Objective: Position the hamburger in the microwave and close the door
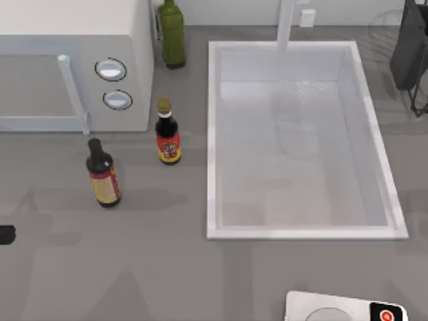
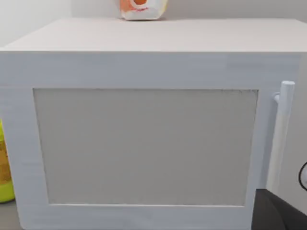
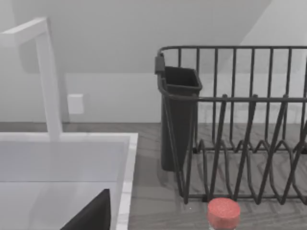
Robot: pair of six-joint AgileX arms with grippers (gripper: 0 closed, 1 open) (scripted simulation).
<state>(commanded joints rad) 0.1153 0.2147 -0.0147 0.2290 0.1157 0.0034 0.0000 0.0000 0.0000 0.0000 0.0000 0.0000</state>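
The hamburger cannot be placed with certainty. An orange-and-whitish thing point(image 2: 141, 8) sits at the far edge of the microwave's point(image 1: 73, 40) flat top in the left wrist view, cut off by the frame. It may be the bun, but that is a guess.

The door point(image 2: 144, 146) stands shut, flush in its white frame. Its window is a matte grey panel. The long white bar handle point(image 2: 280, 136) runs upright along the side nearest the two round silver dials point(image 1: 111, 69). My judgement is that the coming move turns on this bar. It lies crosswise to a straight approach from the front, so a grip has to close across it before the door can swing.

The left gripper point(image 1: 5, 234) is at the table's left edge, in front of the microwave and facing the door squarely. It is the nearer one by far. The right gripper point(image 3: 91, 215) is over by the sink point(image 1: 212, 134), near a black wire dish rack point(image 3: 240, 120). Whether either gripper is open or closed cannot be told.

Two dark sauce bottles point(image 1: 103, 175) stand just in front of the dials and could crowd the door's swing. A green bottle point(image 1: 171, 33) stands between the microwave and the sink. A white device with a red button point(image 1: 348, 311) lies at the near edge.
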